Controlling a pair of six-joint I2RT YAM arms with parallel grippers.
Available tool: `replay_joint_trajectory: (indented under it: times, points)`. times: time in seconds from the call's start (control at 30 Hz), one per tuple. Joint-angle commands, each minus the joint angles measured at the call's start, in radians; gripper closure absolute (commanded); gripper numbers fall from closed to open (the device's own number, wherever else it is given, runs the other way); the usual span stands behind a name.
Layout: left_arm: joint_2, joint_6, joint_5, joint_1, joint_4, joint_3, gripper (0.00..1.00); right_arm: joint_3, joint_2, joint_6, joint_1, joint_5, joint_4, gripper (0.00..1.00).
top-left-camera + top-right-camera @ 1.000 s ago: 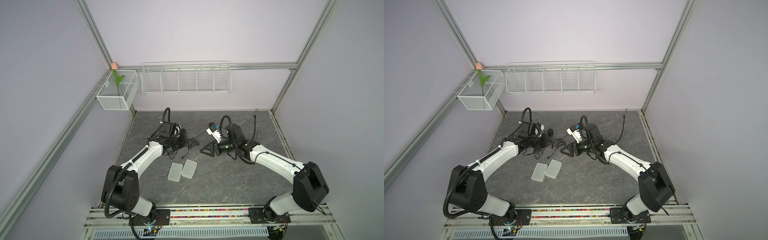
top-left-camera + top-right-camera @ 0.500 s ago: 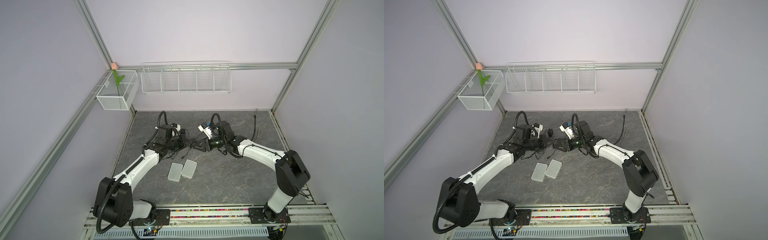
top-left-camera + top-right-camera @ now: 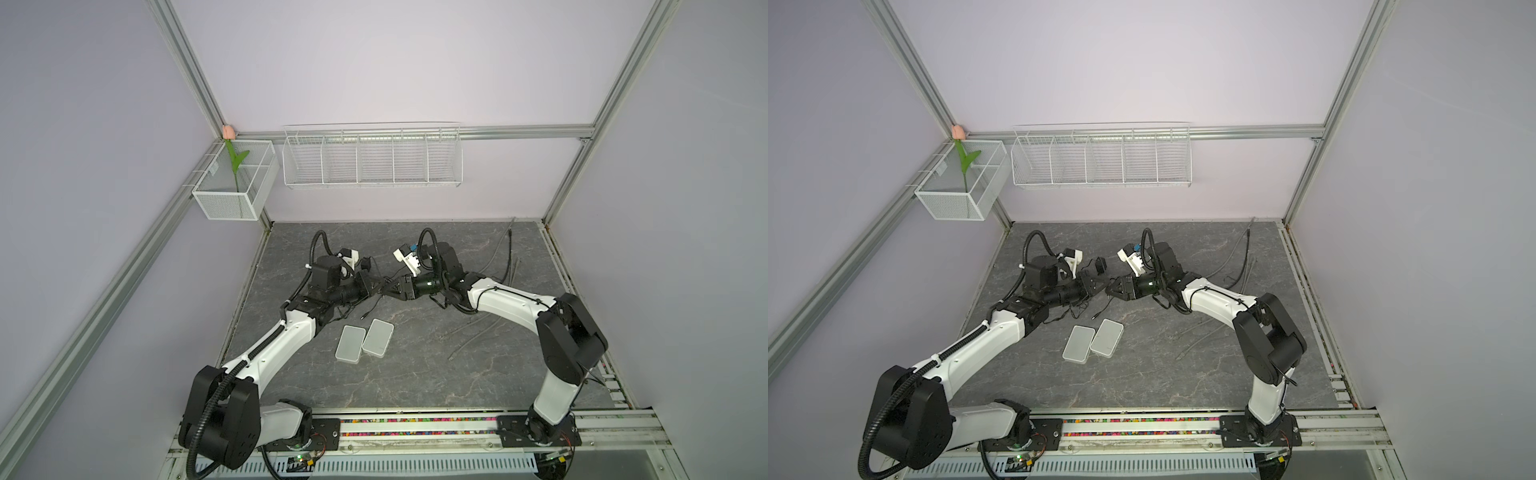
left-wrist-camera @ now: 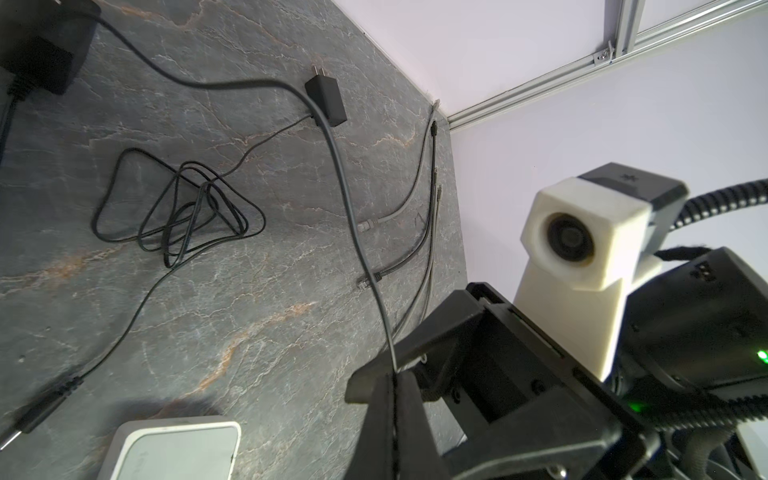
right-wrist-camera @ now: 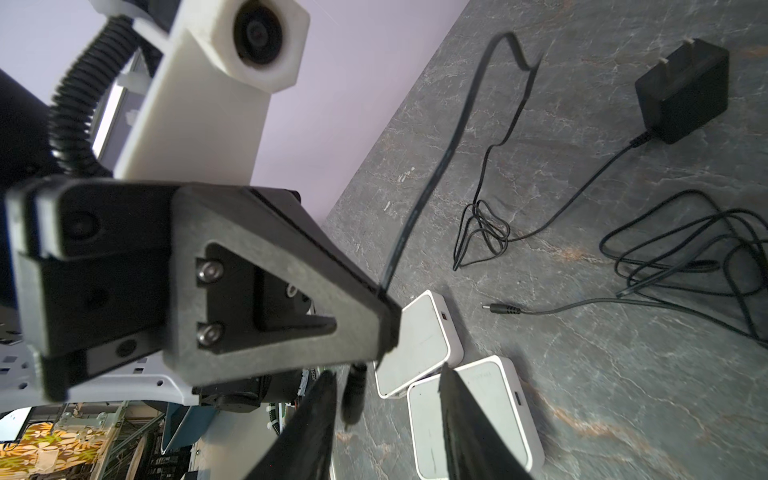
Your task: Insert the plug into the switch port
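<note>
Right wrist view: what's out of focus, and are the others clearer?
Right wrist view: the right gripper's black fingers and the dark plug between them are blurred; the white rectangular switch boxes are sharper. Left wrist view: the left gripper's black fingers are soft, the grey marbled tabletop crisp. In both top views: even light, no glare.

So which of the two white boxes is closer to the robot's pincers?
The right-hand white box in both top views. It sits farther back, nearer the left pincer and right pincer; the left-hand white box lies nearer the front.
</note>
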Motion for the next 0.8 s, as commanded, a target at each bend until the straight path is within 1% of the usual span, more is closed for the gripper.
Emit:
replay_joint_trajectory:
  times: [0.0,0.1,0.17,0.27,0.3,0.4,0.43,0.47,0.6,0.7,0.77]
  points:
    - [-0.022,-0.021,0.004,-0.007,0.031,-0.008,1.0,0.029,0.016,0.032,0.012,-0.035,0.038,0.58]
    - [-0.026,-0.023,-0.003,-0.016,0.029,-0.008,1.0,0.035,0.024,0.033,0.015,-0.039,0.037,0.65]
    - [-0.028,-0.025,-0.007,-0.02,0.027,-0.01,1.0,0.035,0.026,0.035,0.017,-0.046,0.043,0.78]
    - [-0.03,-0.024,-0.007,-0.021,0.023,-0.011,1.0,0.03,0.021,0.036,0.018,-0.049,0.043,0.86]
    - [-0.029,-0.022,-0.009,-0.021,0.017,-0.01,0.97,0.027,0.018,0.034,0.017,-0.048,0.04,0.89]
    - [-0.024,-0.02,-0.015,-0.021,0.012,-0.011,0.72,0.008,0.0,0.027,0.023,-0.04,0.03,0.91]
    - [-0.022,-0.021,-0.017,-0.02,0.014,-0.011,0.65,0.001,-0.008,0.02,0.025,-0.037,0.022,0.92]
    - [-0.018,-0.023,-0.017,-0.021,0.017,-0.012,0.62,-0.005,-0.017,0.01,0.029,-0.031,0.01,0.92]
    - [-0.004,-0.036,-0.018,-0.021,0.041,-0.012,0.62,-0.021,-0.045,-0.032,0.046,0.001,-0.044,0.92]
    - [0.011,-0.043,-0.019,-0.021,0.047,-0.002,0.69,-0.031,-0.058,-0.036,0.052,0.002,-0.05,0.92]
    - [0.013,-0.037,-0.022,-0.021,0.035,0.009,0.75,-0.039,-0.068,-0.039,0.054,0.007,-0.055,0.92]
